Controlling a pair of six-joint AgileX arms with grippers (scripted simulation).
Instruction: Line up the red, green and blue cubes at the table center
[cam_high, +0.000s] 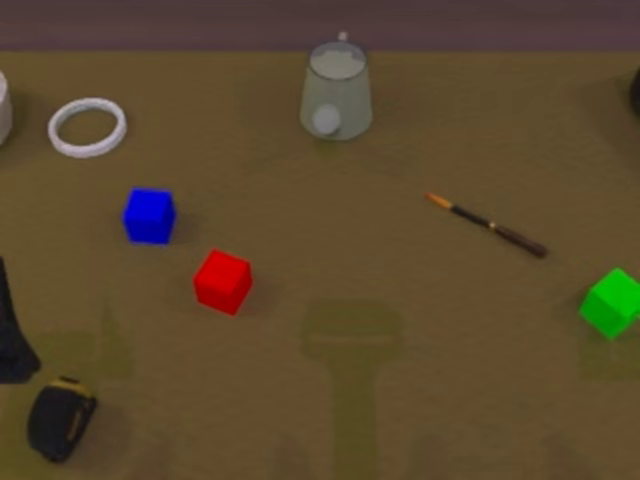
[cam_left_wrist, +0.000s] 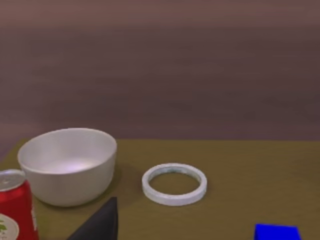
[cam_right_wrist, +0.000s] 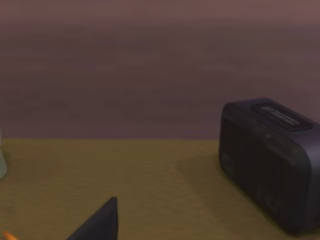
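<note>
The blue cube (cam_high: 149, 215) sits on the table (cam_high: 400, 400) at the left, and its top edge shows in the left wrist view (cam_left_wrist: 276, 232). The red cube (cam_high: 222, 281) lies just right of it and nearer the front, a small gap apart. The green cube (cam_high: 610, 302) rests alone at the far right edge. My left arm (cam_high: 12, 345) is parked at the left edge. One dark finger (cam_left_wrist: 107, 220) shows with bare table beside it, holding nothing. My right arm is outside the top view. Its finger (cam_right_wrist: 105, 222) likewise stands over bare table.
A glass jar (cam_high: 336, 92) stands at the back centre. A white ring (cam_high: 87, 127), a white bowl (cam_left_wrist: 67, 165) and a red can (cam_left_wrist: 15, 207) are at the back left. A tape measure (cam_high: 60, 418) lies front left, a thin brush (cam_high: 488, 225) right of centre, a black box (cam_right_wrist: 272, 162) back right.
</note>
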